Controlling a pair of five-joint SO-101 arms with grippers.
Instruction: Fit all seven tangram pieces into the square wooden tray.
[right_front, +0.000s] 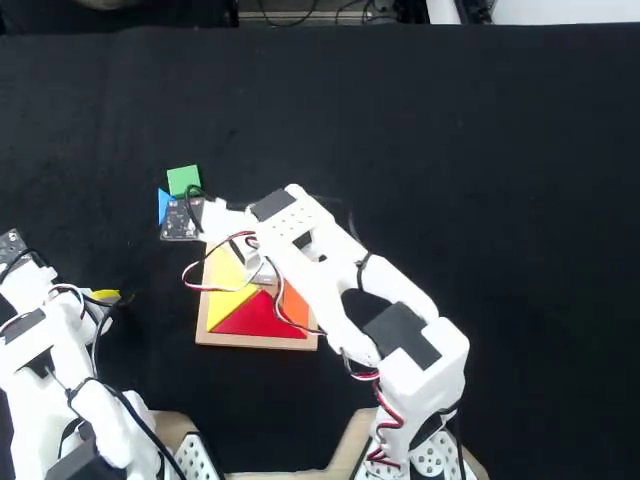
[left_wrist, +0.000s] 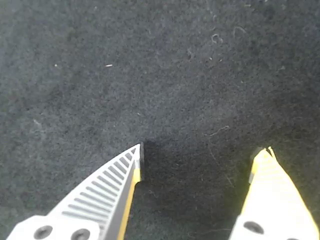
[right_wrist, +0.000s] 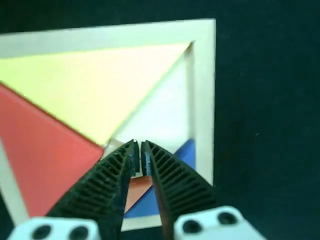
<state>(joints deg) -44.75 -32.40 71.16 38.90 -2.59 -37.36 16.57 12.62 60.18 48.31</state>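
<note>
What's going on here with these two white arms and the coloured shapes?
It's a tangram puzzle being put together. The right arm's end effector hangs shut over the square wooden tray, where a yellow triangle and a red triangle already lie. A green square and a blue piece sit outside it on the black cloth. The left end effector is open above bare cloth.

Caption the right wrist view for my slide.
Right gripper above the wooden tray, yellow triangle and red triangle already seated.
</note>
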